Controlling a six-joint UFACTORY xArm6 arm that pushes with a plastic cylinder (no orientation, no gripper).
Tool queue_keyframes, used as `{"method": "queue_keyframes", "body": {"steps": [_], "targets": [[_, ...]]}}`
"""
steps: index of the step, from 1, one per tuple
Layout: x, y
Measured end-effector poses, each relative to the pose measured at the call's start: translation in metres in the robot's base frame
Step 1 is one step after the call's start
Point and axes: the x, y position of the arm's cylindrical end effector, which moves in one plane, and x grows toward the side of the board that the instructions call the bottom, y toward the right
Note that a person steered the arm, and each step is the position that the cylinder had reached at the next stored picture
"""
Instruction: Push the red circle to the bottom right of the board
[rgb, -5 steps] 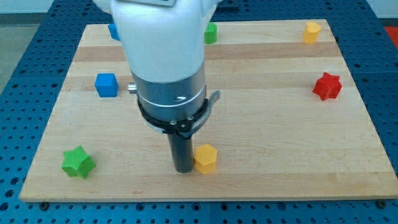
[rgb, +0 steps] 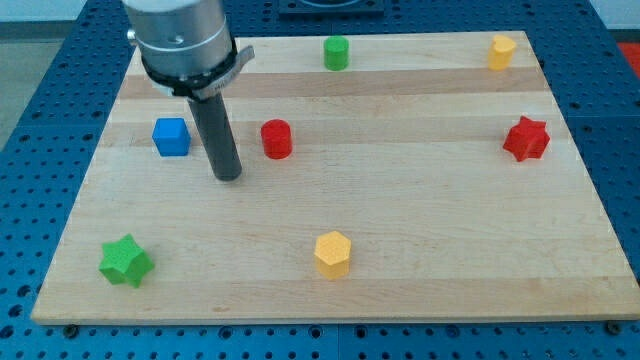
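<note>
The desk (rgb: 420, 190) fills most of the view, a pale wooden board on a blue pegboard. My arm comes down from the view's top left and ends in a dark rod; there is no hand on this rig, so nothing opens or closes. My tip (rgb: 229, 177) rests on the wood between the blue cube (rgb: 171, 137) and the red circle (rgb: 276, 139), slightly lower in the view than both and touching neither. The red circle stands left of centre in the board's upper half, well apart from the bottom right corner. It looks like a small, light, rigid plastic cylinder that should slide easily but may roll off a glancing contact, so I judge the push should meet its upper-left side squarely. The yellow hexagon (rgb: 332, 253) sits well below that diagonal path.
</note>
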Motion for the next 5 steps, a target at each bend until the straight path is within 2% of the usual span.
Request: {"method": "queue_keyframes", "body": {"steps": [3, 5], "targets": [[-0.057, 0.014], [-0.049, 0.037]]}}
